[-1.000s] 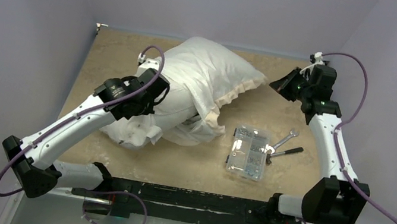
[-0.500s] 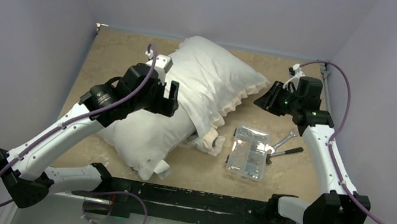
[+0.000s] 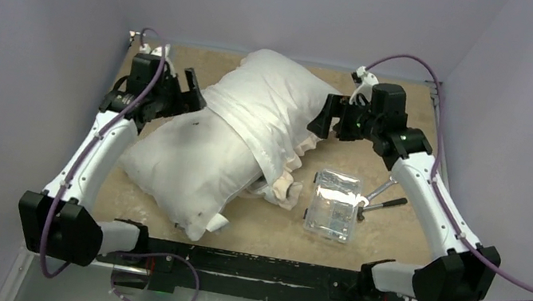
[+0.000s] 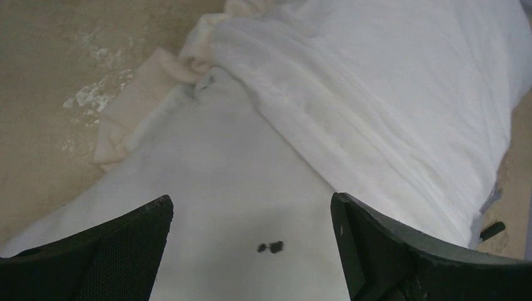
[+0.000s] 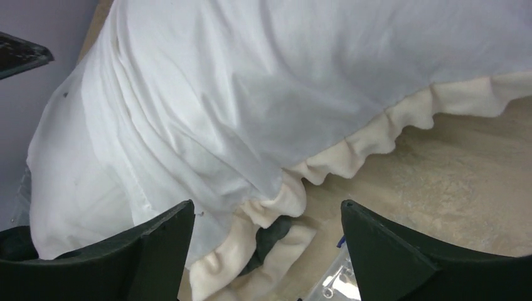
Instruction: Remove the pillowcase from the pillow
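Note:
The pillow [image 3: 189,162] lies plump and white on the near left of the table, with tiny dark specks on it. Its far half sits inside the pillowcase [image 3: 271,103], white side up, whose cream frill [image 3: 311,143] runs along the right edge. My left gripper [image 3: 192,90] hovers open over the far-left end; in the left wrist view it [image 4: 251,202] frames bare pillow [image 4: 238,188] beside the pillowcase [image 4: 389,106]. My right gripper [image 3: 325,119] stands open at the frilled side; in its own view it [image 5: 266,205] spans the frill [image 5: 370,135] and a dark grey-green fold [image 5: 276,237].
A clear plastic box [image 3: 334,204] of small hardware sits right of the pillow. Beside it lie a wrench [image 3: 383,187] and a black-handled tool [image 3: 390,204]. Purple walls close in the tan table on three sides.
Both grippers opened. The left one let go of the bunched pillow, which settled flat, and swung back to the far left. The right arm moved left toward the frilled edge.

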Motion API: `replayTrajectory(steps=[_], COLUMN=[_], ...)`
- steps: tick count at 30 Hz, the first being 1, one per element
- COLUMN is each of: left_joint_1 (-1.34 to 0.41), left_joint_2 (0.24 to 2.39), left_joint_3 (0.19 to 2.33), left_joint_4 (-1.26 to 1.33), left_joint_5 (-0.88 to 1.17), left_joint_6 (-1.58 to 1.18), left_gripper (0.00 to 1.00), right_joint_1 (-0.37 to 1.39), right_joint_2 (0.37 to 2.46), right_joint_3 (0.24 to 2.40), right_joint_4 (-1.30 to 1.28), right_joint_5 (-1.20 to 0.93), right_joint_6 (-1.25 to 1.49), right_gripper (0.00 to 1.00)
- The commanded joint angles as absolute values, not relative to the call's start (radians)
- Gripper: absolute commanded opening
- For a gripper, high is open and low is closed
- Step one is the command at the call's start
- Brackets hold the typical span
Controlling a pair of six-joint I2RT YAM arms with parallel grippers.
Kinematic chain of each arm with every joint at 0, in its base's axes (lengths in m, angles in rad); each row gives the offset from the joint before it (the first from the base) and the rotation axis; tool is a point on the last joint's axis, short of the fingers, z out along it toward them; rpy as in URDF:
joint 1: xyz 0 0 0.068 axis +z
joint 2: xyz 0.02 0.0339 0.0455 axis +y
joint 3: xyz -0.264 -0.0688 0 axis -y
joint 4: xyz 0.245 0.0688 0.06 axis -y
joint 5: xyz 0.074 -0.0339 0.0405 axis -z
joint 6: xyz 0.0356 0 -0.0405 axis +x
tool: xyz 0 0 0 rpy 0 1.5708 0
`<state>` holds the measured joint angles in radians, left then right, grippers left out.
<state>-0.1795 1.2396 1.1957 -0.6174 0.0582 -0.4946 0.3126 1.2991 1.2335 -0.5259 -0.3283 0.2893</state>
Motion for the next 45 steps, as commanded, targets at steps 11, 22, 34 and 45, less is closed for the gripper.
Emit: replayTrajectory(steps=[11, 22, 34, 45], left_joint_1=[0.057, -0.065, -0.182, -0.186], left_joint_2=[1.327, 1.313, 1.231, 1.188], left_joint_3=[0.959, 0.872, 0.895, 0.952], left_joint_4=[-0.469, -0.405, -0.421, -0.537], left_joint_5=[0.472, 0.449, 0.335, 0.191], left_joint_6=[-0.465, -0.473, -0.460, -0.413], left_gripper=[0.94, 0.24, 0.00, 0.00], right_joint_1=[0.538, 0.764, 0.839, 0.746], right_joint_2=[1.619, 2.022, 2.191, 2.054], right_joint_3=[1.724, 2.252, 2.236, 2.051], right_joint_4=[-0.662, -0.807, -0.753, -0.688], right_joint_5=[-0.193, -0.040, 0.125, 0.456], right_joint_6=[0.093, 0.005, -0.054, 0.048], right_gripper=[0.99, 0.99, 0.93, 0.08])
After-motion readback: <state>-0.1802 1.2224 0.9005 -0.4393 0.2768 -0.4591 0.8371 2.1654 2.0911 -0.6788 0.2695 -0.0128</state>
